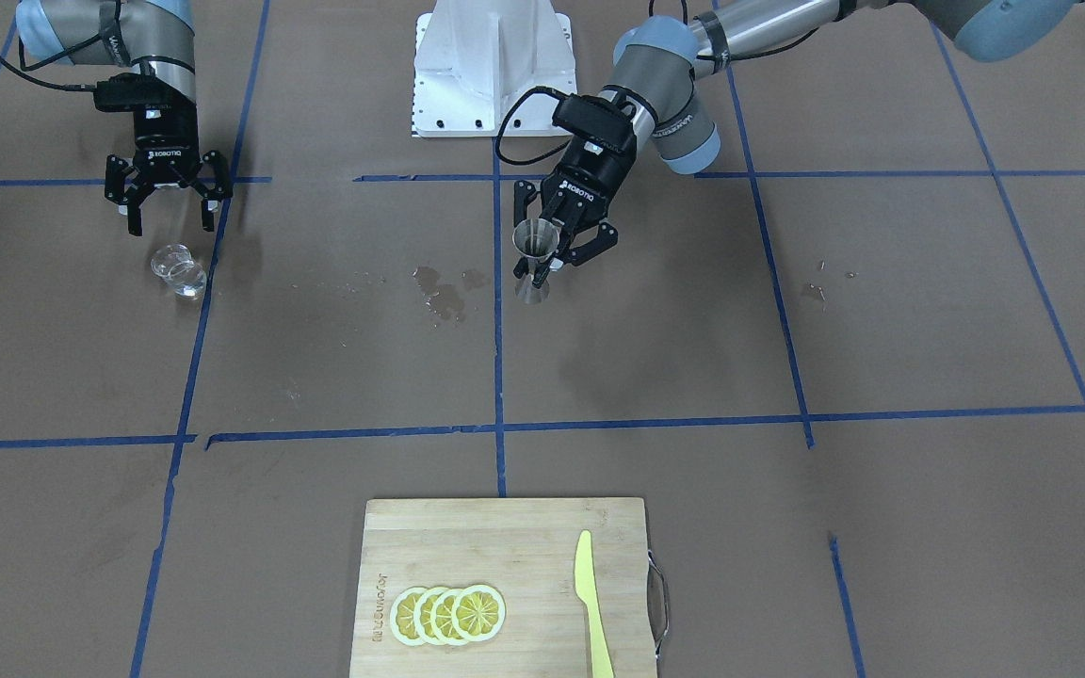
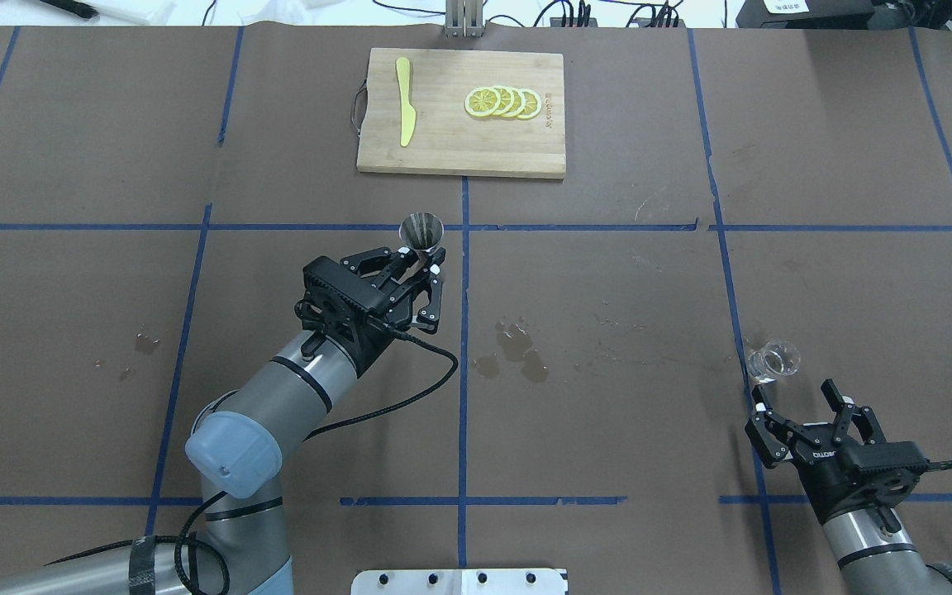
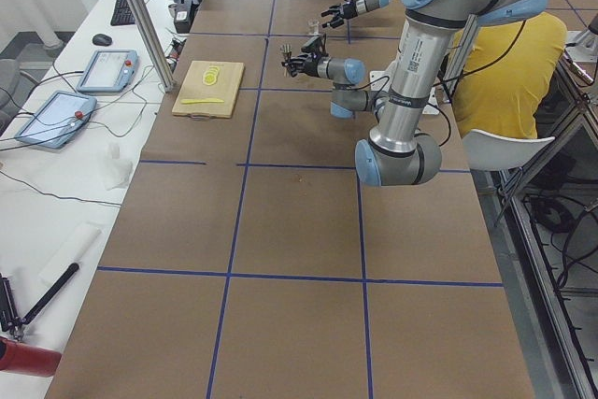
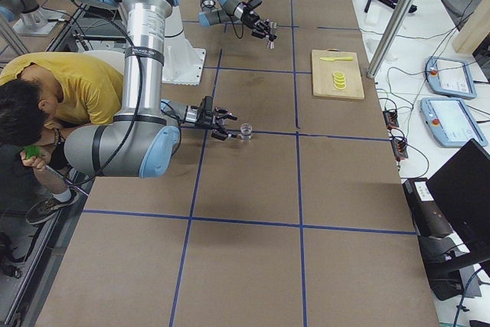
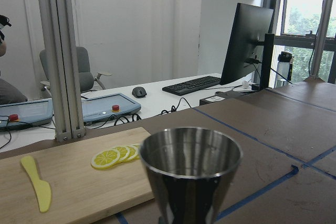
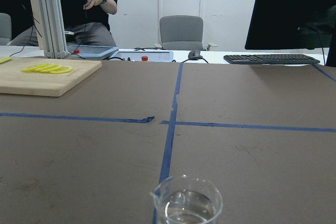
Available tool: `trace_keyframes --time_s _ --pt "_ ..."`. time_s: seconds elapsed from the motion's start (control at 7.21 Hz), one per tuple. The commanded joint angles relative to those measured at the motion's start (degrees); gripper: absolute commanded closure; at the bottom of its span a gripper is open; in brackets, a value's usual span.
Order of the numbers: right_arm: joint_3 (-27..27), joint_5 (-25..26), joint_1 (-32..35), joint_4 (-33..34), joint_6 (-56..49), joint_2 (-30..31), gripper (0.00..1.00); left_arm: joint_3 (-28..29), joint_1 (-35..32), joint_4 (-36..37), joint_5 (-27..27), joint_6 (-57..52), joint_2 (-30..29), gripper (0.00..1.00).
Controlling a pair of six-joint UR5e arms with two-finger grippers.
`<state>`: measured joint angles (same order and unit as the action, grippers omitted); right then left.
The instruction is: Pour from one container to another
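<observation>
The jigger [image 1: 535,259] is clamped at its narrow waist by the left gripper [image 1: 540,266], whose fingers are closed against the metal from both sides. It is held upright near the middle of the bench [image 1: 882,320], with its open upper cone facing up. Its lower cone is not touching the bench. From the overhead camera the upper cone [image 2: 422,232] is looked into, but only shiny steel is made out, so its contents cannot be judged. In the left wrist view the jigger [image 5: 189,171] fills the foreground and only its rim, outer wall and part of its inner wall are shown.

Over on the robot's right side, the glass cup [image 1: 180,270] is seen standing upright on the bench, at a blue tape line [image 1: 186,377]. A shallow pool of clear liquid is seen in its bottom in the right wrist view [image 6: 186,203]. The right gripper [image 1: 170,226] is held just behind the cup on the robot's side, its fingers spread wide apart and nothing between them. The cup and the jigger are well apart.

Damp marks [image 2: 513,351] are spotted on the bench between the two containers. At the far edge, a wooden cutting board [image 2: 459,140] is laid out with overlapping lemon slices [image 2: 502,102] and a yellow knife [image 2: 405,111] on it.
</observation>
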<state>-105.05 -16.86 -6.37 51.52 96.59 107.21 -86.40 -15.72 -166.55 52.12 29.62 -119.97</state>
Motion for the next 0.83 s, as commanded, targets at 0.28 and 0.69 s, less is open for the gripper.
trace_keyframes --time_s 0.28,0.69 --pt "3.18 -0.72 0.04 -0.1 -0.7 -2.79 0.0 0.0 -0.01 0.0 0.0 0.0 0.0 1.0" --pt "3.18 -4.05 2.48 -0.1 -2.19 -3.23 0.0 0.0 -0.01 0.0 0.0 0.0 0.0 1.0"
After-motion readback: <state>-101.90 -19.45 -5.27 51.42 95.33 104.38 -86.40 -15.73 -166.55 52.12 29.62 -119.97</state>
